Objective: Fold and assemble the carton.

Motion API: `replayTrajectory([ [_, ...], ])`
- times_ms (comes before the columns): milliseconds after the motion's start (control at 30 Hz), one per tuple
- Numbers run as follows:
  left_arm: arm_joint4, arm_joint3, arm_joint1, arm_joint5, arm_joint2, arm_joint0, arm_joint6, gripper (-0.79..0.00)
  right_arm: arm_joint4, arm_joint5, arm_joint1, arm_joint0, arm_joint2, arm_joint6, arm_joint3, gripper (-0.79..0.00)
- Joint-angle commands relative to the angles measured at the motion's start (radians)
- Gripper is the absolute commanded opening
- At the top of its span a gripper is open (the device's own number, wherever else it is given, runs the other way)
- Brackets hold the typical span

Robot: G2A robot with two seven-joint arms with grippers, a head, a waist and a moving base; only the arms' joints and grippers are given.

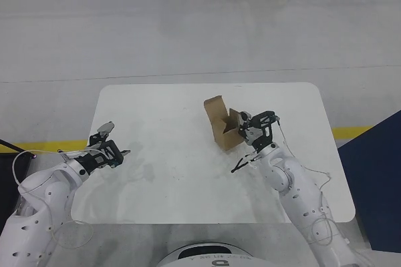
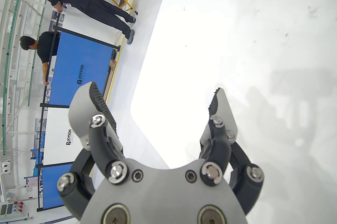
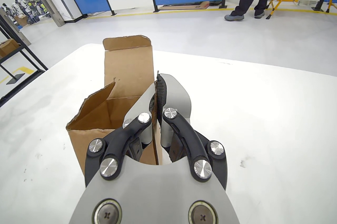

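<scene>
— Where is the carton (image 1: 220, 125)?

— On the white worktop (image 1: 174, 187), towards its far right part. It is brown and open at the top, with one long flap standing up.

— And the right gripper (image 3: 158, 81)?

— Its fingers (image 3: 176, 93) are pinched on a thin cardboard panel at the carton's right side. It seems to be a side flap, though the edge is partly hidden.

— The left gripper (image 2: 155, 95)?

— It is well apart, over the worktop's left edge, with its fingers spread wide and nothing between them.
</scene>
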Motion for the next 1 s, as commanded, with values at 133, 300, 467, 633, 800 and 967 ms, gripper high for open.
replayTrajectory([
  [133,0.000,0.000,0.000,0.000,0.000,0.000,0.000,0.000,-0.033,-0.079,0.011,-0.012,0.021,0.007,0.016,-0.785],
  [300,0.000,0.000,0.000,0.000,0.000,0.000,0.000,0.000,-0.047,-0.122,0.019,-0.019,0.035,0.043,0.018,-0.785],
  [467,0.000,0.000,0.000,0.000,0.000,0.000,0.000,0.000,-0.045,-0.138,0.029,-0.030,0.067,0.098,-0.011,-0.545],
  [633,0.000,0.000,0.000,0.000,0.000,0.000,0.000,0.000,-0.033,-0.134,0.037,-0.039,0.090,0.202,-0.054,0.000],
  [800,0.000,0.000,0.000,0.000,0.000,0.000,0.000,0.000,-0.015,-0.158,0.044,-0.038,0.107,0.301,-0.096,0.000],
  [967,0.000,0.000,0.000,0.000,0.000,0.000,0.000,0.000,0.033,-0.189,0.049,-0.050,0.111,0.369,-0.147,0.000],
])
